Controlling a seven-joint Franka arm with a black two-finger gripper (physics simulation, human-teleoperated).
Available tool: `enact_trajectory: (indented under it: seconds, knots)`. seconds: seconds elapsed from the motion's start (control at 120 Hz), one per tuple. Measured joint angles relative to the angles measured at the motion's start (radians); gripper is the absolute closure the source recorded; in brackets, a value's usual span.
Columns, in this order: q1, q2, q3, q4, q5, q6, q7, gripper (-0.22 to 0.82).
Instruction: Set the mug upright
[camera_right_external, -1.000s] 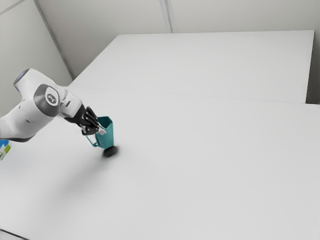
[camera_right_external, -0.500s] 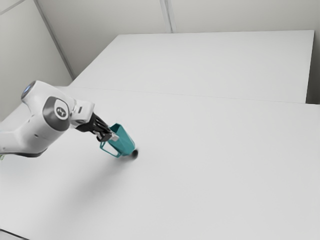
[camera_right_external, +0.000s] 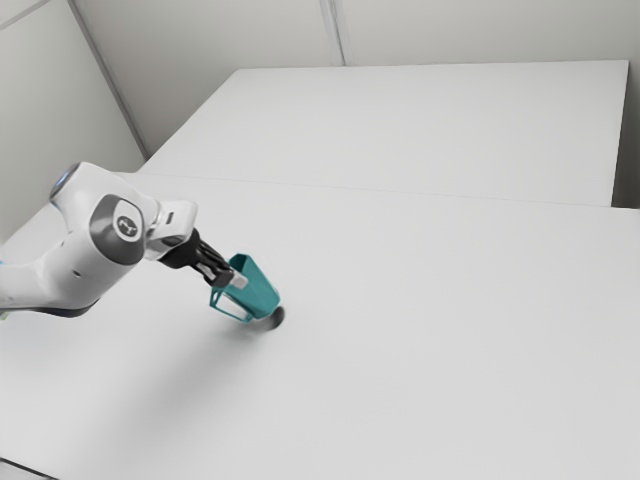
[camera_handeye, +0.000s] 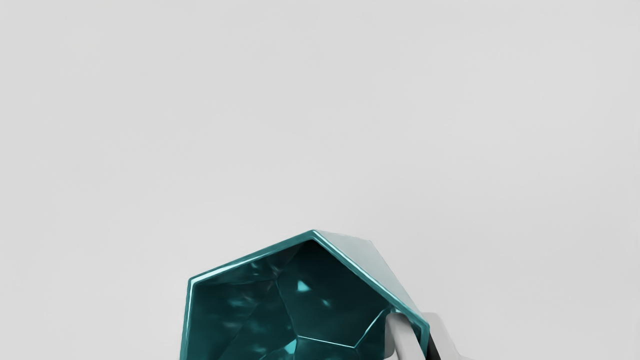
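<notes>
The jaws grasp the mug at its open end, its long axis slanting down from them toward the exterior view's right, probably needing righting.

Mug teal, dk inside w/ bright glints. Gripper at mug's rim blk, tips lt grey. Table around mug plain, v. lt grey.
</notes>
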Motion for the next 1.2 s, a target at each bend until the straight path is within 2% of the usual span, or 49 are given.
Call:
enact_trajectory:
  seconds: [0.125,0.267,0.433,0.608,0.792,0.967,1.2]
  knots:
    - [-0.005,0.002,-0.002,0.024,0.029,-0.049,-0.060,0.79]
    - [-0.003,0.010,-0.003,0.077,0.123,-0.163,-0.169,0.79]
    - [-0.003,0.077,-0.018,0.172,0.258,-0.305,-0.315,0.79]
    - [-0.003,0.123,-0.020,0.241,0.395,-0.382,-0.461,0.79]
    - [0.003,0.160,-0.022,0.289,0.519,-0.402,-0.607,0.79]
    - [0.003,0.198,-0.040,0.303,0.566,-0.358,-0.715,0.79]
    - [-0.065,0.213,-0.046,0.310,0.616,-0.303,-0.833,0.79]
